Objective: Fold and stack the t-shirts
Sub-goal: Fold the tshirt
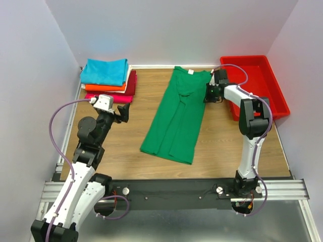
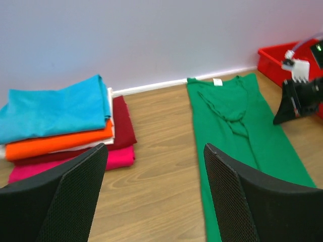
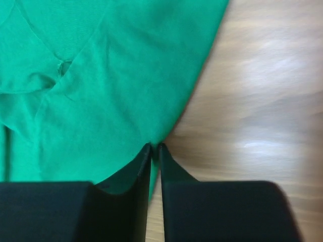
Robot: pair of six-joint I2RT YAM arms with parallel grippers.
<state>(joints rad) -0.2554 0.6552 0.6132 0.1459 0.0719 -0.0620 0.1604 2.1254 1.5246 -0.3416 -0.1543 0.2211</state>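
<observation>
One green t-shirt (image 1: 176,118) lies flat on the wooden surface (image 1: 126,146), folded lengthwise into a long strip. Its long axis runs from the far wall towards the arms, slanting left at the near end, and its white neck label (image 1: 191,72) is at the far end. A stack (image 1: 108,80) of five folded t-shirts sits at the far left: turquoise, orange, white, dark red, magenta. One red tray (image 1: 257,75) stands far right. The left hand (image 1: 122,113) hovers wide open near the stack. The right hand (image 3: 155,148) is pinched nearly closed on the green t-shirt's right edge
</observation>
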